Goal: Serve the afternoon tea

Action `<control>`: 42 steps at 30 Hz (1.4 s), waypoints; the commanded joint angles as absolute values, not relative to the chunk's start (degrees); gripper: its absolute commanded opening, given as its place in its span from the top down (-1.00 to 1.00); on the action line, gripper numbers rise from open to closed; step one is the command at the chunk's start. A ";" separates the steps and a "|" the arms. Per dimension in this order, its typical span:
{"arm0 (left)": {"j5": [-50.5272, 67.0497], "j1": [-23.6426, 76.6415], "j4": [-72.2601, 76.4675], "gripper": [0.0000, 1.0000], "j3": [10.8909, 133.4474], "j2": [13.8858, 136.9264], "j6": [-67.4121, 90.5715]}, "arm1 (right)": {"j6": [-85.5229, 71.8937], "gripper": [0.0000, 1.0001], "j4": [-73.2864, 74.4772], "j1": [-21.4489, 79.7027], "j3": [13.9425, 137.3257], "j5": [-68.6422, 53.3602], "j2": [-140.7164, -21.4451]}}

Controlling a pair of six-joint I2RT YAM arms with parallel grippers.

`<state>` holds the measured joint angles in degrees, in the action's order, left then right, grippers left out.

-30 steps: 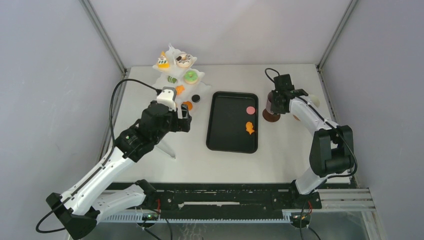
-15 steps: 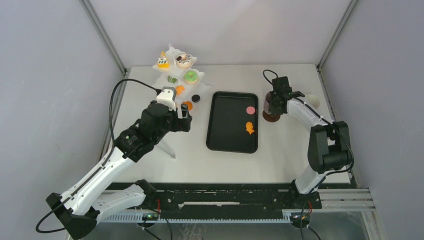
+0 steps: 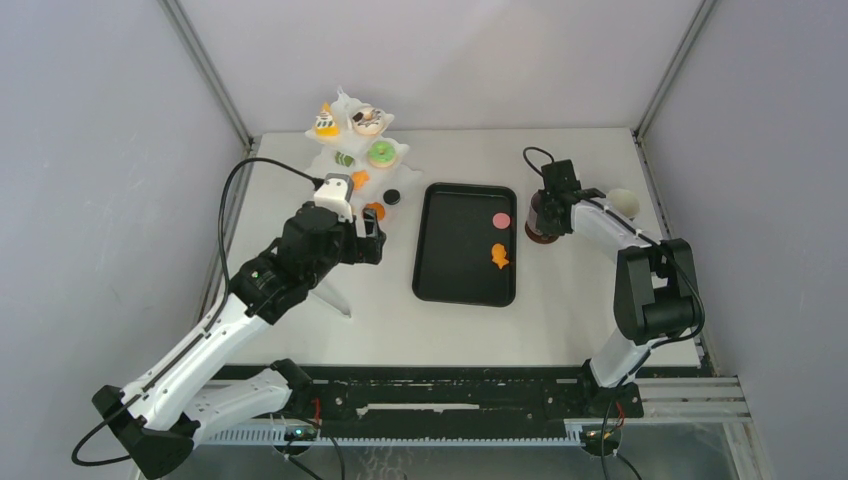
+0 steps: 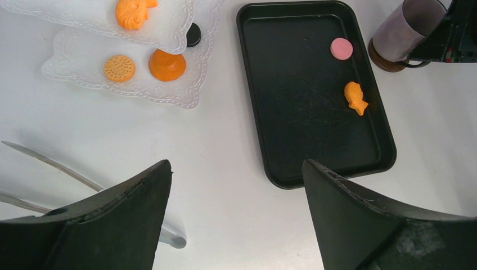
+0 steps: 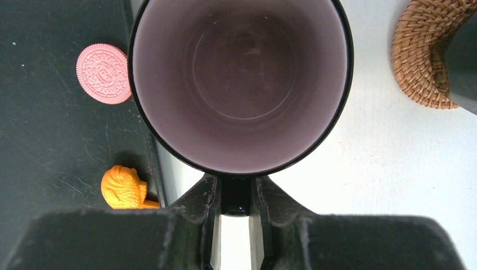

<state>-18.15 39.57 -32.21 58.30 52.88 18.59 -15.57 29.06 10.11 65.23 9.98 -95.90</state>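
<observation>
My right tool (image 5: 236, 194) is clamped on the handle of a dark mug (image 5: 241, 84), empty and pale inside. The mug stands just right of the black tray (image 3: 455, 250), over a brown coaster (image 4: 388, 61), and I cannot tell whether its base touches it. My left tool (image 4: 235, 169) hangs with its jaws wide apart and nothing between them, above the tabletop (image 3: 400, 320) between the white stand (image 4: 73, 73) and the tray.

I judge the serving to be well along. The stand's tiers carry most of the pastries (image 3: 380, 154), and the tray is nearly bare. Only a pink cookie (image 4: 341, 48) and an orange fish pastry (image 4: 355, 97) lie in it, both toward its right side and apart from each other. Those two look like what is left to plate, along with settling this mug. What I take for the second mug (image 3: 624, 203) sits near the right edge on a woven coaster (image 5: 433, 56). Metal tongs (image 4: 67, 174) lie unused on the tabletop near my left arm.

The tabletop is plain matte white. Pale grey walls close in three sides, with metal posts running up at the far corners.
</observation>
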 commanded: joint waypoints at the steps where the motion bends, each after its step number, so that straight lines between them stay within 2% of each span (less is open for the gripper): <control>1: -17.03 39.38 -29.60 -0.81 57.83 52.74 19.05 | -16.45 1.00 27.10 10.17 64.95 11.92 -94.85; 22: -15.81 39.39 -28.41 -0.81 56.71 53.77 17.93 | -16.57 1.00 27.62 11.07 60.75 13.05 -91.83; 23: -15.73 39.38 -28.40 -0.81 56.69 53.80 17.86 | -16.77 0.92 27.86 11.07 60.73 13.06 -91.89; 28: -15.39 39.38 -28.28 -0.80 56.78 53.66 17.63 | -17.37 0.03 28.64 11.09 60.73 12.32 -90.24; 32: -15.29 39.42 -28.38 -0.81 56.79 53.18 17.19 | -16.56 -0.31 30.03 10.90 61.66 10.90 -87.45; 37: -15.11 39.38 -29.04 -0.82 58.62 53.10 15.92 | -16.37 -0.45 36.99 10.42 66.70 9.06 -82.85; 42: -17.01 39.38 -29.65 -0.87 62.80 53.80 14.38 | -15.89 -0.50 48.54 10.37 78.83 13.71 -78.95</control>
